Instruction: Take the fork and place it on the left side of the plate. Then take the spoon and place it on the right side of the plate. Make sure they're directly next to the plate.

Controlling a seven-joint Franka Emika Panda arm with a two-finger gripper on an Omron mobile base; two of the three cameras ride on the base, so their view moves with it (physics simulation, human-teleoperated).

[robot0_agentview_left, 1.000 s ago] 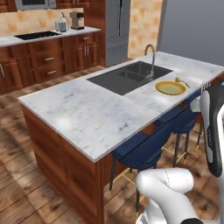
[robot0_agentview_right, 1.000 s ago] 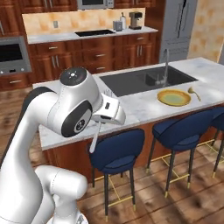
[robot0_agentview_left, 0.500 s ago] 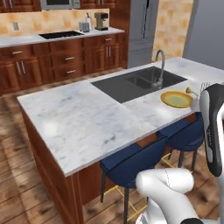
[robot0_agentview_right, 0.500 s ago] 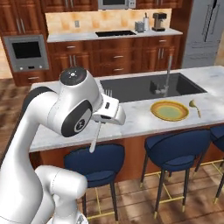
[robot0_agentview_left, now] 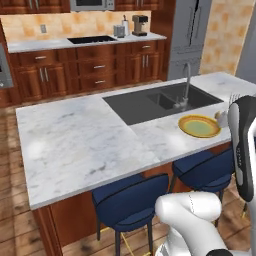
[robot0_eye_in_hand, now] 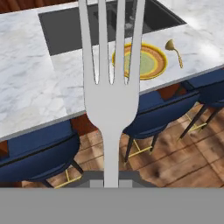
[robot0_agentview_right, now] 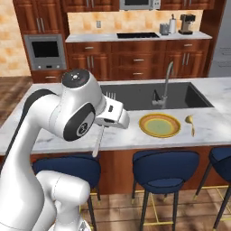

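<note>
the fork [robot0_eye_in_hand: 111, 83] is up in the air, clamped in the claw [robot0_agentview_right: 108, 118] on this side of the plate [robot0_agentview_right: 159, 125], over the stools [robot0_agentview_right: 164, 165]. the plate lies on the counter [robot0_agentview_right: 212, 128] just in front of the sink [robot0_agentview_right: 149, 95]; the spoon [robot0_agentview_right: 190, 122] lies near it, to its right.

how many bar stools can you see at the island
3 in the right base view, all tucked under the counter's near edge: stool one behind the arm, stool two below the plate, stool three at the right edge. More may be hidden.

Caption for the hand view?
Tool shut on fork, tines toward plate; spoon beside plate.
</note>
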